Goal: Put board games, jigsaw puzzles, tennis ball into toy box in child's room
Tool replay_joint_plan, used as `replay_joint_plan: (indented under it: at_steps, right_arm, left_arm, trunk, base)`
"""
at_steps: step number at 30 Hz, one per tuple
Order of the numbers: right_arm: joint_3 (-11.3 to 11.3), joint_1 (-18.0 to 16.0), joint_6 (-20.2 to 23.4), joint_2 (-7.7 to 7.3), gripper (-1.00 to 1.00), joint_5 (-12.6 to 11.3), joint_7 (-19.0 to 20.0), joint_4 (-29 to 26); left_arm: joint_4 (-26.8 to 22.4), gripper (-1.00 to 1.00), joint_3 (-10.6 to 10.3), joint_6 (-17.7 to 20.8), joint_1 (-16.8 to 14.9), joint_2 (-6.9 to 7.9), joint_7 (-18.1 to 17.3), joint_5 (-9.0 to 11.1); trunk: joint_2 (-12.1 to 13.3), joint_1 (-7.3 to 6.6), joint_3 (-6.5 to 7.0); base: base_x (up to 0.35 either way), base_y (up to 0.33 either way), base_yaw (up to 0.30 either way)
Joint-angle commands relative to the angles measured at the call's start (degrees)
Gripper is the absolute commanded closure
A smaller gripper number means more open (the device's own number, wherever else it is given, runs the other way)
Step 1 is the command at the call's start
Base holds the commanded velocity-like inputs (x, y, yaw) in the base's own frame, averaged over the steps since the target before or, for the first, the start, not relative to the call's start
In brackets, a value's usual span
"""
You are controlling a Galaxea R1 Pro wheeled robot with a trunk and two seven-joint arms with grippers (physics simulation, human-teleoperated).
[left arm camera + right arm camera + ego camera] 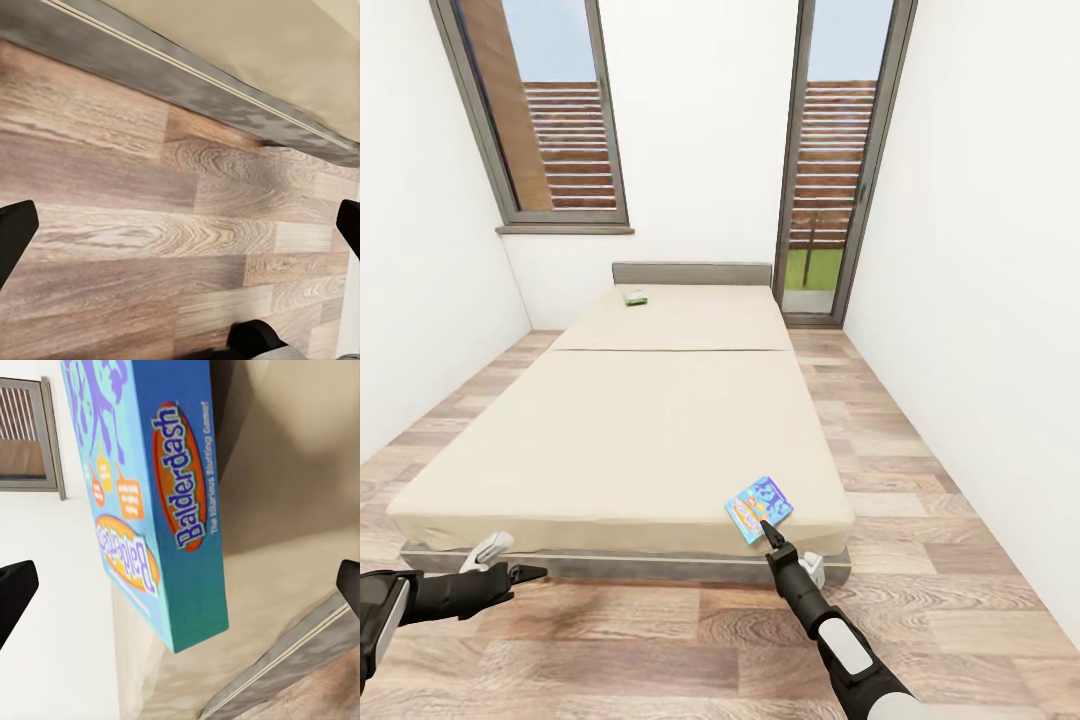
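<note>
Right gripper (pixel 767 527), black and two-fingered on a black-and-white arm, is seen poised at the near edge of the flat rectangular blue board game box (pixel 759 507) printed with orange and yellow panels, which lies at the near right corner of the low bed with the plain beige mattress (pixel 660 420). In the right wrist view the box (pixel 150 487) is framed between the two fingertips, which are spread wide and closed on nothing. Left gripper (pixel 525 573) is held low over the wood-plank floor (pixel 150 247) at the near left of the bed, its fingers likewise parted and empty. A second, smaller pale green board game box (pixel 635 296) is seen far off by the grey headboard (pixel 690 273). The blue box is judged to be light, stiff cardboard with a smooth printed skin that may slide on the mattress; it would best be pinched across its thin side, at the edge overhanging or nearest the robot, and firmly enough that it does not pivot.
</note>
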Motion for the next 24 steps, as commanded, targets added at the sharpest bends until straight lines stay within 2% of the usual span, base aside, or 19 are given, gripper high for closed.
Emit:
replay_joint_plan:
  at_steps: [1,8,24]
  right_arm:
    - [-0.24,-0.03,0.58,0.03,-1.00,-0.54,0.17,0.01]
    - [-0.24,-0.03,0.58,0.04,-1.00,-0.54,-0.04,0.01]
    - [-0.07,-0.03,0.58,0.10,-1.00,-0.54,-0.35,0.01]
  left_arm:
    - [-0.03,-1.00,0.24,0.33,-0.06,-0.03,-0.55,-0.60]
    - [-0.03,-1.00,0.24,0.33,-0.06,-0.06,-0.53,-0.61]
    - [-0.03,-1.00,0.24,0.33,-0.06,-0.07,-0.53,-0.62]
  trunk:
    - [-0.02,-0.01,-0.05]
    - [-0.02,-0.01,-0.05]
    - [-0.02,-0.01,-0.05]
  base:
    - [0.005,0.031,0.000]
    - [0.043,0.126,0.000]
    - [0.004,0.013,0.000]
